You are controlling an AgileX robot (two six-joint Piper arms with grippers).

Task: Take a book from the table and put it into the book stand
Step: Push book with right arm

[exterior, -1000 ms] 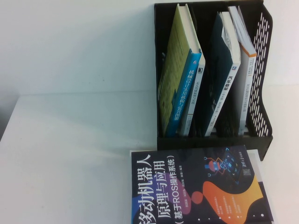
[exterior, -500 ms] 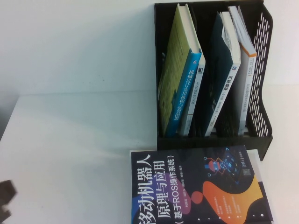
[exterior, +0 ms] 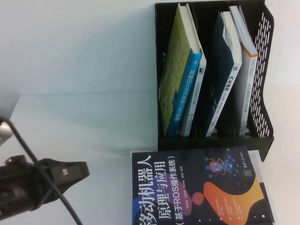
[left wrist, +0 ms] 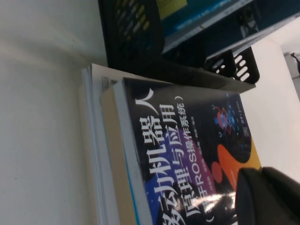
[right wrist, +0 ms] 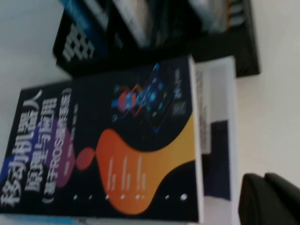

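The book (exterior: pixel 201 190), dark navy with a big white Chinese title and orange, pink and purple shapes, lies flat on the white table (exterior: pixel 79 126) just in front of the black book stand (exterior: pixel 262 93). It rests on top of other flat books. My left gripper (exterior: pixel 80 171) is low at the left, apart from the book's left edge, fingers together. In the left wrist view the book (left wrist: pixel 187 140) fills the middle and the left gripper (left wrist: pixel 262 179) is shut and empty. My right gripper (right wrist: pixel 264 183) is shut and empty beside the book (right wrist: pixel 117 140); it is out of the high view.
The stand's slots hold several upright books: an olive-green one (exterior: pixel 172 70) with a blue spine, a thin grey-white one, a dark teal one (exterior: pixel 220 79) and a white one (exterior: pixel 246 61). A white book (right wrist: pixel 218 140) sticks out under the navy one. A black cable (exterior: pixel 37 164) crosses the left arm.
My left arm has come into the high view from the lower left edge and moved right toward the book. The book and stand have not moved.
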